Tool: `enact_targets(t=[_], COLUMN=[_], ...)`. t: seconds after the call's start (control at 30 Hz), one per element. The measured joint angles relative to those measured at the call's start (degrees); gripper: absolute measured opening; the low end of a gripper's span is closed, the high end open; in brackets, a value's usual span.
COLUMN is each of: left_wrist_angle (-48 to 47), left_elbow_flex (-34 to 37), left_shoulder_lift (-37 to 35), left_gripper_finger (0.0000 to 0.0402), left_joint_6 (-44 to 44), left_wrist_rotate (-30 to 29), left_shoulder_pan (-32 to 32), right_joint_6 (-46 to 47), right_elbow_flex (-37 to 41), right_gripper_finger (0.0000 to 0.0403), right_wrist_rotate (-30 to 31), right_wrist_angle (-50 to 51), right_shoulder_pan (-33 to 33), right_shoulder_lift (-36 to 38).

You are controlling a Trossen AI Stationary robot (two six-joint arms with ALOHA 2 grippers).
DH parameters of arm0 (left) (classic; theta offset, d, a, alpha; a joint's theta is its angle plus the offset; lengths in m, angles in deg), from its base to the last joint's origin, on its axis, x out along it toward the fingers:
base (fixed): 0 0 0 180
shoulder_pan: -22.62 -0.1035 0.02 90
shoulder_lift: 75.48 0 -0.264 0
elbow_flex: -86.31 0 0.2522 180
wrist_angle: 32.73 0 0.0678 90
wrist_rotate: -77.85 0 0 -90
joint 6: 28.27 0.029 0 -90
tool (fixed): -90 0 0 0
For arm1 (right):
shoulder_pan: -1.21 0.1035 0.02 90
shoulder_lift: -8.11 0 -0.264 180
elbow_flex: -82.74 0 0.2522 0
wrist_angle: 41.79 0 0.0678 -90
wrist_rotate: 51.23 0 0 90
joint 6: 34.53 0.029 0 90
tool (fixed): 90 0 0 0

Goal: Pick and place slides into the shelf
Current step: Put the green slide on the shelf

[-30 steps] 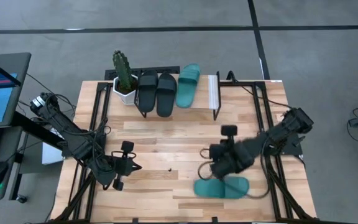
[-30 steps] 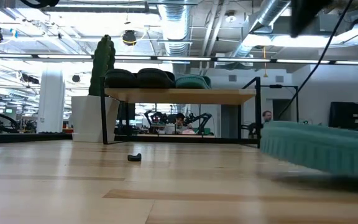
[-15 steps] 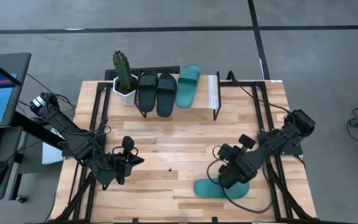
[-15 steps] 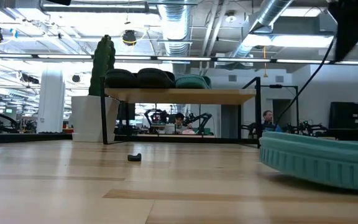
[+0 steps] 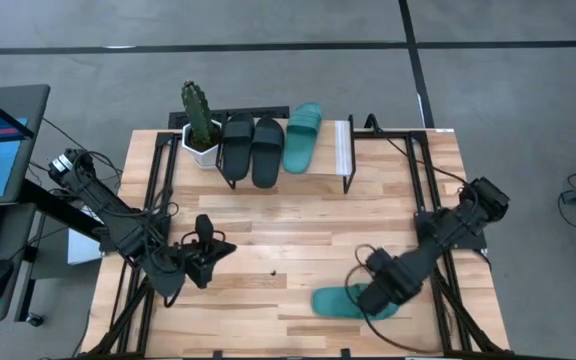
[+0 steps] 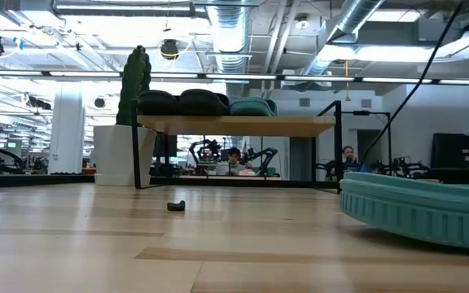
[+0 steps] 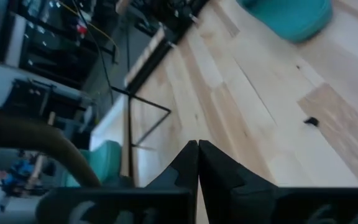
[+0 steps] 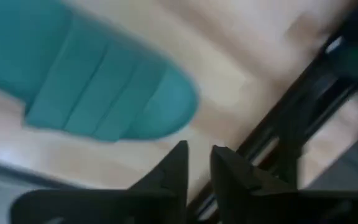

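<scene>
One loose slide (image 5: pixel 336 302): I fear my right gripper (image 5: pixel 378 296), nearly pinched, skids off it.
Left gripper (image 5: pixel 206 258): clenched, idle.

High view, lower right: the right gripper (image 5: pixel 376 296) overlapped the near teal slide (image 5: pixel 340 302), covering its right-hand part; whether the fingers touched it could not be told. Low view: the same slide (image 6: pixel 418 210) was cut off by the frame's right edge, and neither gripper appeared. Right wrist view: strongly blurred; the slide (image 8: pixel 98 93) ran off the upper left corner. Left wrist view: the slide (image 7: pixel 288 15) was cropped by the top edge. A small dark object (image 6: pixel 176 206) on the counter (image 6: pixel 96 244) was too small to identify.
</scene>
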Motion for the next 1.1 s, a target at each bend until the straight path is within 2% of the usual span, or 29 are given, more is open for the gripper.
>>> enact_targets(t=[0.17, 0.23, 0.37, 0.43, 0.57, 0.7, 1.1], left_wrist_angle=[4.26, 5.77, 10.27, 12.51, 14.29, 15.08, 15.07], left_elbow_flex=[0.00, 0.00, 0.00, 0.00, 0.00, 0.00, 0.00], left_shoulder_lift=[-0.02, -0.02, -0.02, -0.02, -0.04, -0.04, -0.04], left_gripper_finger=[0.0002, 0.0002, 0.0002, 0.0002, 0.0002, 0.0002, 0.0002], left_joint_6=[5.71, 7.19, 8.77, 8.77, 8.69, 8.45, 6.11], left_wrist_rotate=[0.08, 0.10, 0.35, 1.04, 4.33, 6.63, 11.79], left_shoulder_pan=[0.00, 0.00, 0.00, 0.00, -0.04, -0.04, -0.04], right_joint_6=[12.27, 16.82, 25.16, 29.06, 32.21, 32.34, 31.97], right_elbow_flex=[0.99, 2.83, 7.43, 9.08, 10.85, 10.91, 10.84], right_gripper_finger=[0.0112, 0.0138, 0.0185, 0.0206, 0.0238, 0.0248, 0.0249], right_wrist_rotate=[0.85, 4.73, 16.45, 20.57, 21.33, 19.40, 20.28], right_wrist_angle=[-12.85, -19.46, -31.30, -32.75, -32.78, -32.66, -33.17], right_shoulder_pan=[6.41, 9.04, 13.31, 14.89, 16.68, 16.81, 17.21], right_shoulder_lift=[0.00, 0.00, -0.02, -0.69, -2.99, -5.72, -10.57])
